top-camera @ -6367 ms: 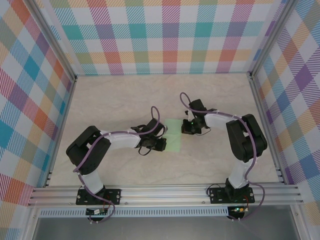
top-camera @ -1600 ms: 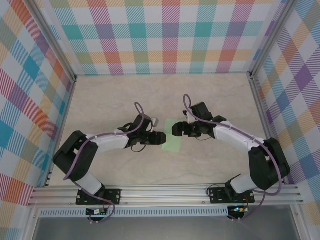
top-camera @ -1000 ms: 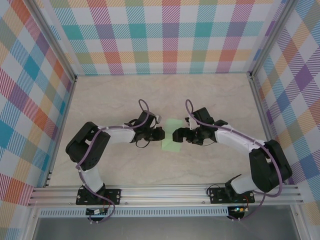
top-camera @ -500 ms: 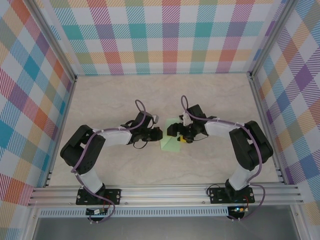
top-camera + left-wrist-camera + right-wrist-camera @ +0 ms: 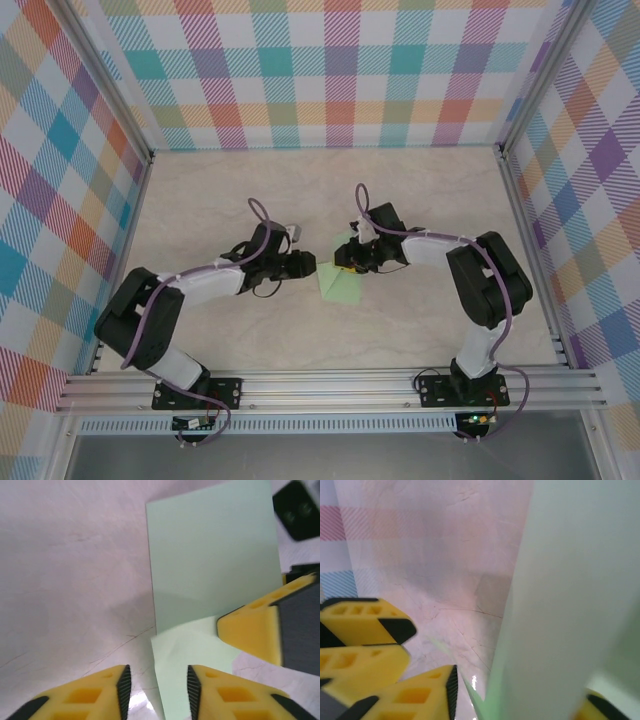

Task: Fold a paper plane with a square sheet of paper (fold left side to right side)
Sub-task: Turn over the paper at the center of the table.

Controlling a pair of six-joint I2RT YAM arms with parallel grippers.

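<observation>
The pale green square sheet of paper [image 5: 342, 288] lies mid-table between both grippers, folded over itself. In the left wrist view its far part [image 5: 212, 560] lies flat, and a near flap [image 5: 192, 650] stands lifted above it. My left gripper [image 5: 308, 266] is at the sheet's left edge. It is open [image 5: 156, 680], with the flap's edge running between its fingers. My right gripper [image 5: 345, 263] is over the sheet's far corner. It is open [image 5: 520, 700], with raised paper [image 5: 570, 605] standing between its fingers and covering most of the right one. No dart-shaped paper plane is in view.
Bare marble-look tabletop [image 5: 240, 210] surrounds the sheet. Plaid walls and aluminium posts [image 5: 515, 200] close in the left, back and right sides. The two grippers' fingertips are only a few centimetres apart, and the left gripper's yellow fingers [image 5: 365, 630] show in the right wrist view.
The right gripper has moved left over the sheet's far corner. The left arm has stretched out higher. The paper's near flap has lifted and its outline has turned more pointed.
</observation>
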